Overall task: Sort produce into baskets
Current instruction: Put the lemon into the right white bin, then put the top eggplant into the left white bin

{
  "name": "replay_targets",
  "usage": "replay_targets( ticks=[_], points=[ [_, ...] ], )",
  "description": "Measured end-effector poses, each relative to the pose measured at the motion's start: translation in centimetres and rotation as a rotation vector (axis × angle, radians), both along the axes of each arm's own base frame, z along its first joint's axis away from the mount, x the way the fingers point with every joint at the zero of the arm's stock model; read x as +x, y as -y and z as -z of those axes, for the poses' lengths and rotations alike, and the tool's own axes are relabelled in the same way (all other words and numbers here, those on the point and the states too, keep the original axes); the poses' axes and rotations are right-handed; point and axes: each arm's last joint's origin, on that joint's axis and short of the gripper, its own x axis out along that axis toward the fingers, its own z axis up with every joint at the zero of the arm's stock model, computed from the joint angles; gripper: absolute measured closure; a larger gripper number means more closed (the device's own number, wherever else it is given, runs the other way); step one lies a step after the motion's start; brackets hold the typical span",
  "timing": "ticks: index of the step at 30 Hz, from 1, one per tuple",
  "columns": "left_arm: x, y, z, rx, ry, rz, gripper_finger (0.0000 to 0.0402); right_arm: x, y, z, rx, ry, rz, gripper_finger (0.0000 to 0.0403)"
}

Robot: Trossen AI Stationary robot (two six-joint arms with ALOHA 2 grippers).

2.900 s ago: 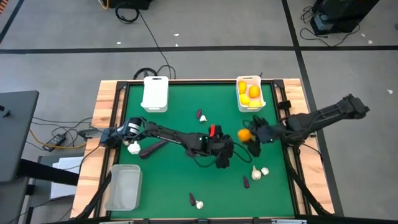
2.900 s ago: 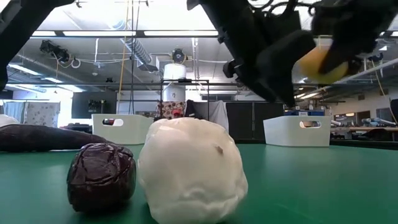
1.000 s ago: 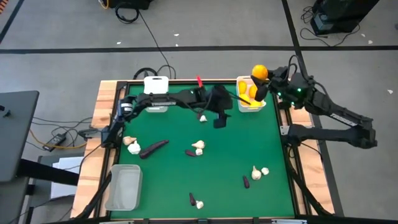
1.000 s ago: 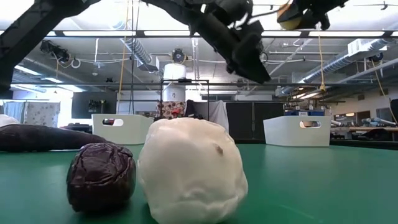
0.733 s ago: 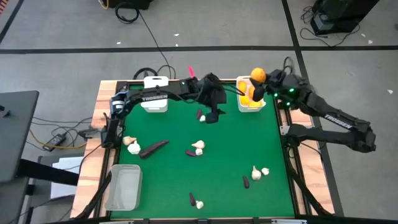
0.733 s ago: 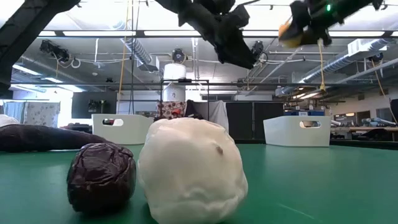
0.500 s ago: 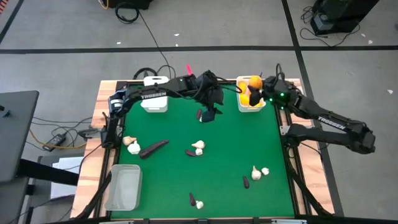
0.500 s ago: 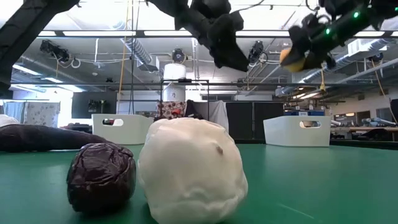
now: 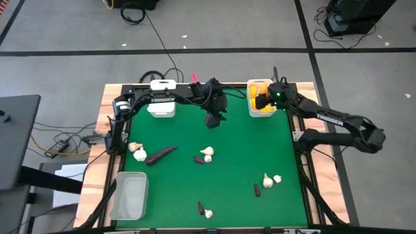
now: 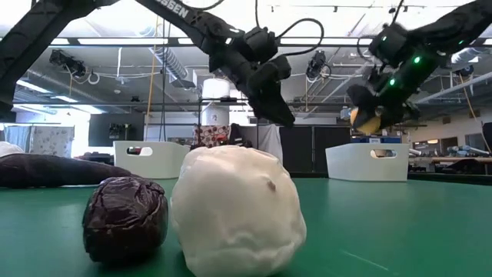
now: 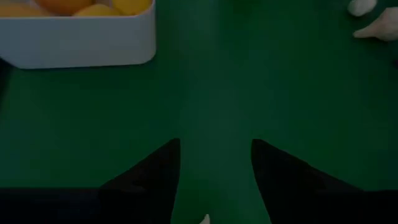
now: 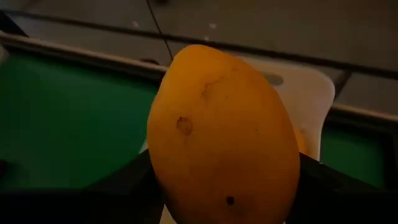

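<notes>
Clear bin [image 9: 128,195] sits at the near left corner, plain white bin [image 9: 162,104] at the far edge. Right gripper [image 9: 262,102] clamps an orange fruit [image 12: 224,137] over the fruit bin [image 9: 262,110], already holding yellow citrus [image 9: 253,93]. Left gripper [image 9: 212,120] hangs part-open above the mat [image 9: 234,169].
</notes>
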Motion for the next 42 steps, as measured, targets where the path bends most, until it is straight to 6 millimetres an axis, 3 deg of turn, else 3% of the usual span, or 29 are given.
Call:
replay_targets(
  ticks=[9, 16, 21, 27, 34, 42],
  points=[
    [-0.6, -1.8, 0.2, 0.053, 0.023, -0.009, 0.02, 0.9, 1.5, 2.3, 0.065, -0.043, 0.014, 0.0114],
    [-1.4, -3.6, 0.2, 0.053, 0.017, -0.051, 0.02, 1.1, 1.5, 1.7, 0.059, 0.032, -0.014, 0.0073],
    [-2.2, -4.1, -0.4, 0.039, 0.004, -0.068, 0.02, 0.9, 0.9, 0.1, -0.001, 0.088, -0.058, 0.0064],
    [-3.7, -3.7, -2.8, 0.05, 0.001, -0.058, 0.02, 0.5, -1.1, -2.9, -0.084, 0.242, -0.227, 0.0073],
    [-5.8, -2.6, -6.2, 0.056, 0.018, -0.044, 0.02, 0.4, -4.8, -5.9, -0.176, 0.41, -0.459, 0.0084],
    [-9.8, 0.7, -6.4, 0.003, 0.093, -0.041, 0.02, 1.1, -9.6, -8.0, -0.273, 0.542, -0.74, 0.0095]
  ],
)
